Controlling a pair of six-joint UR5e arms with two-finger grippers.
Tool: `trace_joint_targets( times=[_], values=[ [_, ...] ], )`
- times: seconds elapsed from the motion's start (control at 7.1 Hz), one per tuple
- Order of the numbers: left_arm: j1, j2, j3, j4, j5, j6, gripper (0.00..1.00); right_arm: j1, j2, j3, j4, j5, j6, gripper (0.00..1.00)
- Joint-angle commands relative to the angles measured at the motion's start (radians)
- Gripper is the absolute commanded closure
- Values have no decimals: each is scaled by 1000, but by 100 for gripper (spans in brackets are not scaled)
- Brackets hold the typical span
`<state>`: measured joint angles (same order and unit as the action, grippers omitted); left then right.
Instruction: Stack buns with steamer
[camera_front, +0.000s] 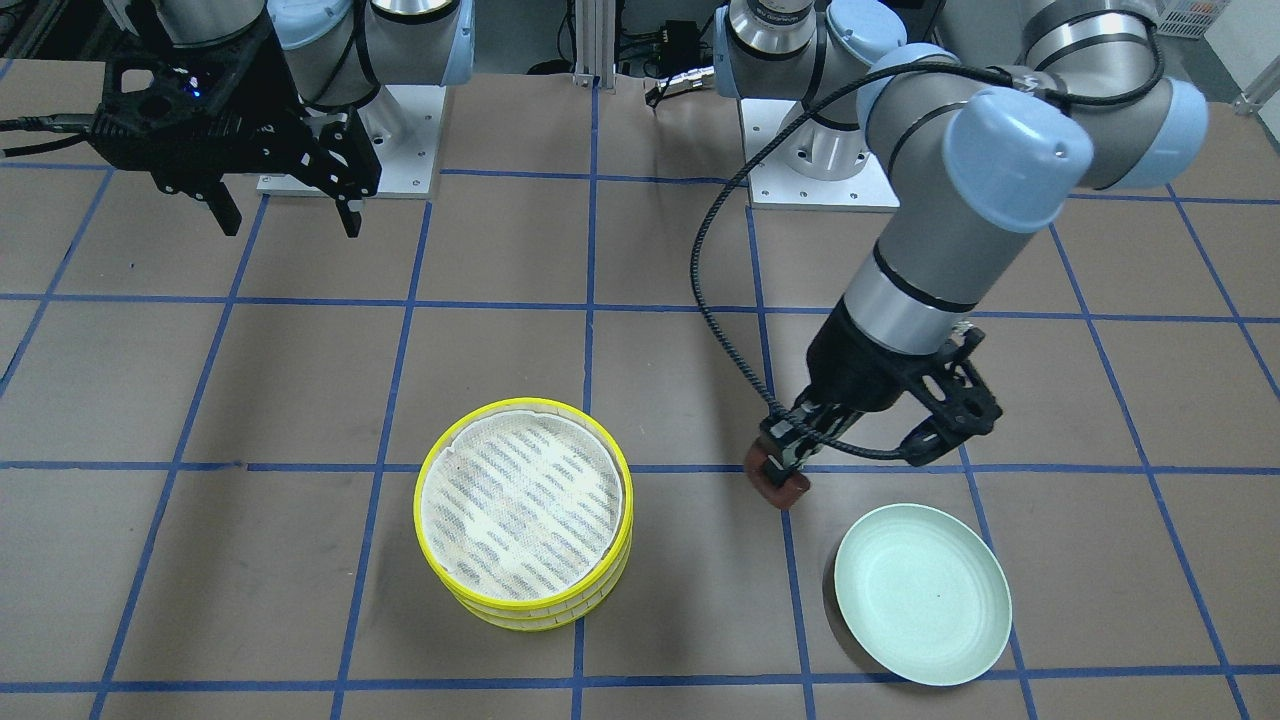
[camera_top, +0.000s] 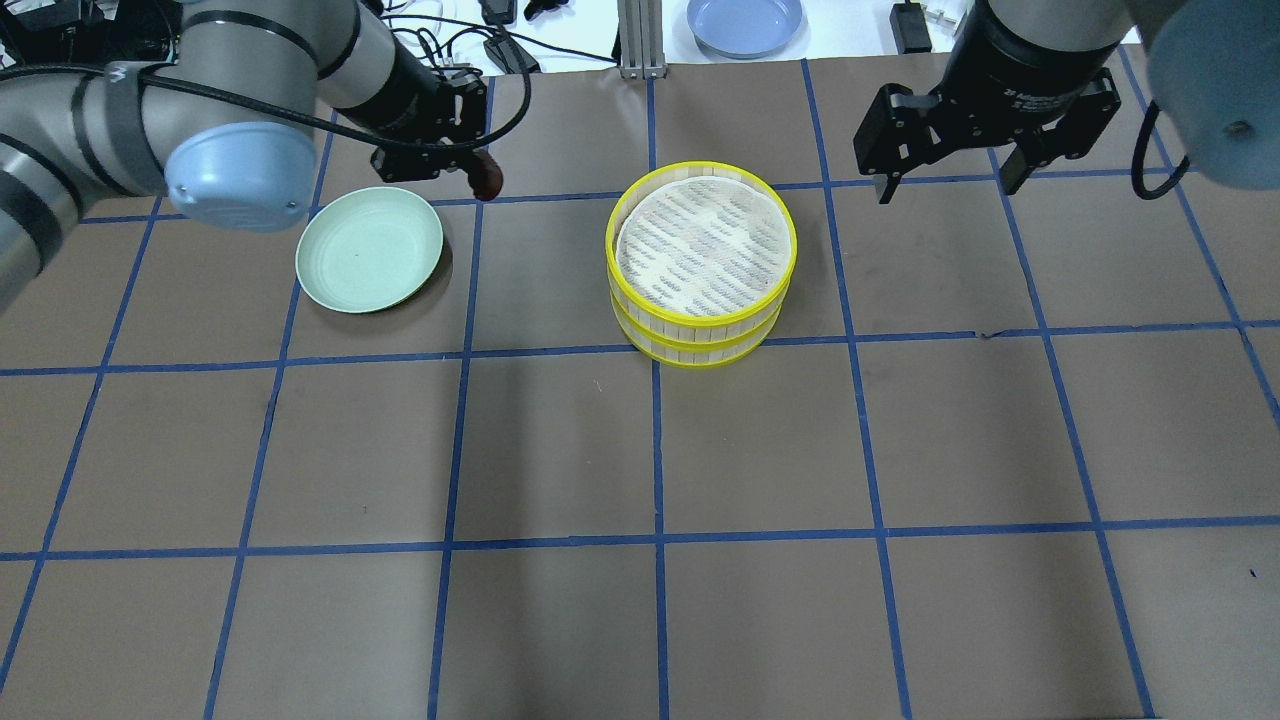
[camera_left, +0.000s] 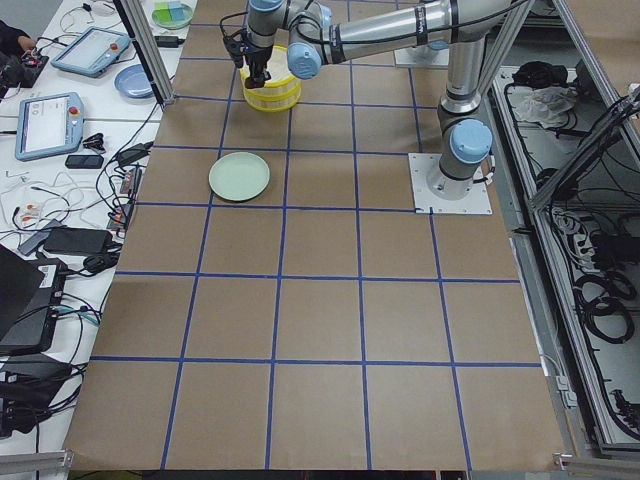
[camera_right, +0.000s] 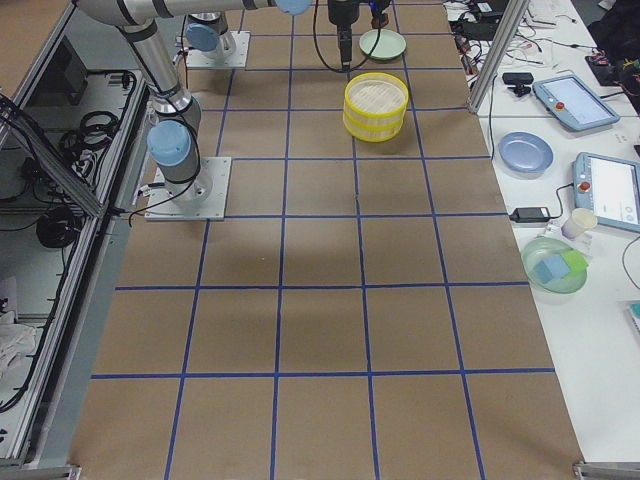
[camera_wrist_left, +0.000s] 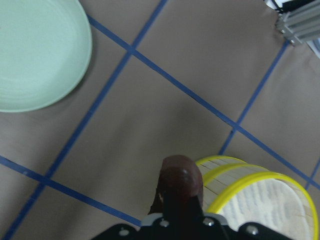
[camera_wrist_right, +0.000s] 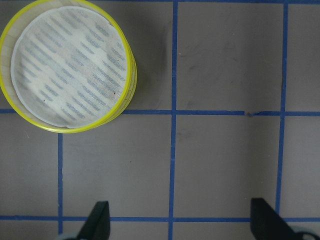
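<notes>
Above the brown counter (camera_top: 660, 450), my left jaws pinch the dark bun (camera_top: 488, 180), upper left; I should carry it level over the central steamer (camera_top: 700, 335). Right jaws gape empty.

Pale grn plate (camera_front: 922, 595) on taped tbl (camera_front: 500, 250)

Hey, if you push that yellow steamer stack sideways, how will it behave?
The steamer is stacked tiers, so a high push probably slides the top tier off rather than moving all. It looks wide and low, so tipping seems unlikely. Thin slatted walls suggest it is light.
</notes>
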<state>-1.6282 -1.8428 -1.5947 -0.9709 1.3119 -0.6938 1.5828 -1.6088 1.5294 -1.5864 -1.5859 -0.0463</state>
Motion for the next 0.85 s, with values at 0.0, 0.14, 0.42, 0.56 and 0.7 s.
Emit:
trace_joint_targets(
  times=[0.0,0.14,0.42,0.56,0.7],
  values=[
    [-132,-82,-1,188,-43,-158,100,-30,-13,3,0,9,-73,0],
    [-166,-116,-2,240,-43,-214,86,-30,-11,3,-3,14,-73,0],
    [-214,-159,-2,247,-42,-223,23,-34,-2,5,2,12,-75,0],
    [-219,-164,-2,247,-42,-220,0,-34,0,3,0,0,-87,0],
    [-219,-159,1,245,-40,-204,0,-35,-2,1,-3,1,-87,0]
  ],
)
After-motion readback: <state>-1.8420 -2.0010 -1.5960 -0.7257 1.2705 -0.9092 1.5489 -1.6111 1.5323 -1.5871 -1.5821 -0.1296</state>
